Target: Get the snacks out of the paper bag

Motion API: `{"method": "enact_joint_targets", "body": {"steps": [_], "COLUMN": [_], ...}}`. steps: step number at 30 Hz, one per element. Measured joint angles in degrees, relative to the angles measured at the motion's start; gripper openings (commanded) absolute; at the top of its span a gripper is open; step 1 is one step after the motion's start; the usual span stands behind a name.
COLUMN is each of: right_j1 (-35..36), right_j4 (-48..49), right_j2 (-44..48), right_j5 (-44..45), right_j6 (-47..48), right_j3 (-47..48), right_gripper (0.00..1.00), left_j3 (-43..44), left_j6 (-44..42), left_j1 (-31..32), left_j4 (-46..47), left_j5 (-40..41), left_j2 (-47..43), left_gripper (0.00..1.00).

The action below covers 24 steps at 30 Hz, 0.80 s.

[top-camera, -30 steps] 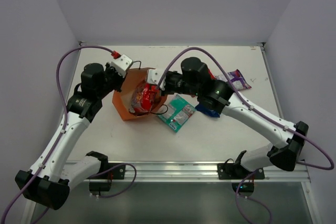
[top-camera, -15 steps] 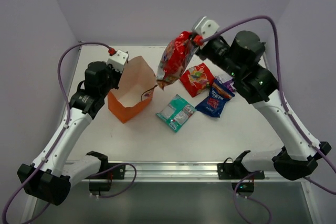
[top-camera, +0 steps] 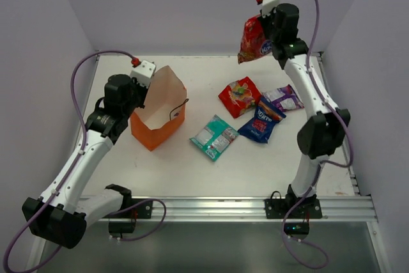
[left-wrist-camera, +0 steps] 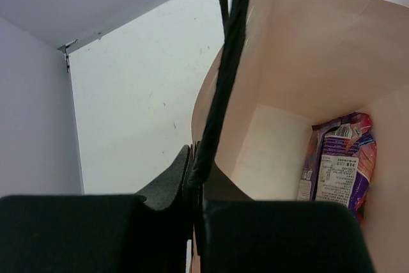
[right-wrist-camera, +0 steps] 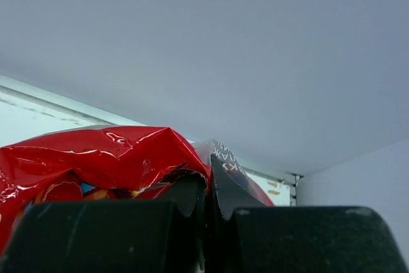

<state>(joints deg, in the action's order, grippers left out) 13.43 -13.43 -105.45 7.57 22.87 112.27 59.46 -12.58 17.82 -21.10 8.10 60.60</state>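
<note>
The orange paper bag (top-camera: 154, 129) stands open at the left of the table. My left gripper (top-camera: 143, 91) is shut on its back rim and on the dark handle (left-wrist-camera: 230, 49). Down in the bag, the left wrist view shows a purple snack (left-wrist-camera: 339, 167) leaning against the wall (left-wrist-camera: 300, 49). My right gripper (top-camera: 263, 28) is high above the table's back right corner, shut on the top edge of a red snack packet (top-camera: 252, 41) that hangs from it; the right wrist view shows that packet (right-wrist-camera: 96, 155) pinched at the jaws (right-wrist-camera: 208, 190).
Several snacks lie on the table right of the bag: a red one (top-camera: 239, 96), a purple one (top-camera: 284, 98), a blue one (top-camera: 262, 119) and a teal-white one (top-camera: 214, 137). Walls close the left, back and right sides.
My right gripper drew the red packet out of the bag and carried it up and to the back right. The bag now stands upright and open, with the left gripper still holding it.
</note>
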Motion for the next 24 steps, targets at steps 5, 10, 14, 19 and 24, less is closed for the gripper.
{"method": "enact_joint_targets", "body": {"steps": [5,10,14,19,24], "right_j1": [-3.10,-3.76,-3.74,-3.67,0.02], "right_j4": [3.28,5.40,9.29,4.90,3.54], "right_j2": [-16.35,-22.58,-15.80,-0.72,18.16], "right_j5": [3.96,7.34,8.41,6.80,-0.17], "right_j6": [-1.92,-4.22,-7.02,-11.45,-13.86], "right_j3": [3.02,-1.55,-13.33,-21.00,-23.91], "right_gripper": [0.05,0.23,0.79,0.91,0.91], "left_j3": [0.02,0.02,0.02,0.02,-0.17], "left_j6": [0.00,0.00,0.00,-0.09,-1.31], "left_j1": [0.00,0.00,0.00,0.00,0.00], "left_j4": [0.02,0.00,0.00,0.00,0.24], "left_j5": [-0.39,-0.61,-1.57,-2.14,-3.08], "left_j2": [0.00,-0.11,-0.44,-0.92,-2.03], "left_gripper": [0.00,0.00,0.00,0.00,0.00]}}
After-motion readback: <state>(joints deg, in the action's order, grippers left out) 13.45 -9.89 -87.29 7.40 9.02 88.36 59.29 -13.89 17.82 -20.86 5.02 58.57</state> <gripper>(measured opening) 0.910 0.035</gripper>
